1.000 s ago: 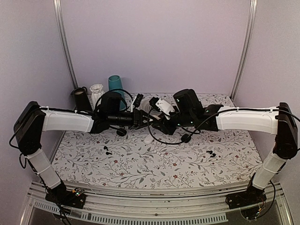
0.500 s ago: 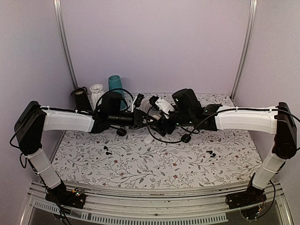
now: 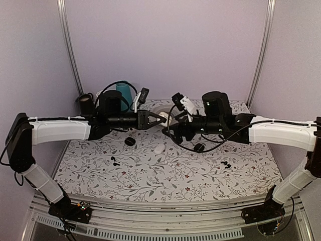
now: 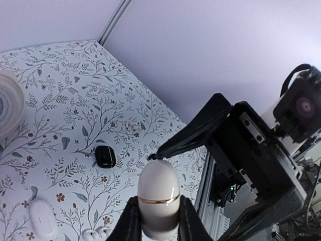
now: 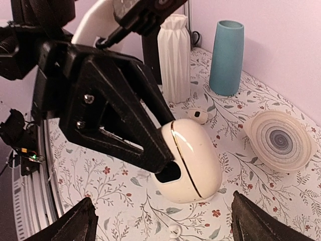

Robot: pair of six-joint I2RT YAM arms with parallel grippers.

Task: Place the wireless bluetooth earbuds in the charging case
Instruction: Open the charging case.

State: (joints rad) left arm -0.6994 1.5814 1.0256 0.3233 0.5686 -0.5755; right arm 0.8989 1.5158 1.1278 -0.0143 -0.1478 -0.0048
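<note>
Up top, the left end effector [image 3: 161, 119] is clamping the charging case [image 3: 167, 118] in mid-air over the desk [image 3: 150, 175]. Left wrist: its fingers [image 4: 131, 226] are squeezing the case's sides. Right wrist: the right end effector [image 5: 160, 197] is gaping wide at the case, an earbud [image 5: 174, 230] lying on the desk below.

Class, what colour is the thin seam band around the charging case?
Gold; the charging case shows it best in the left wrist view.
</note>
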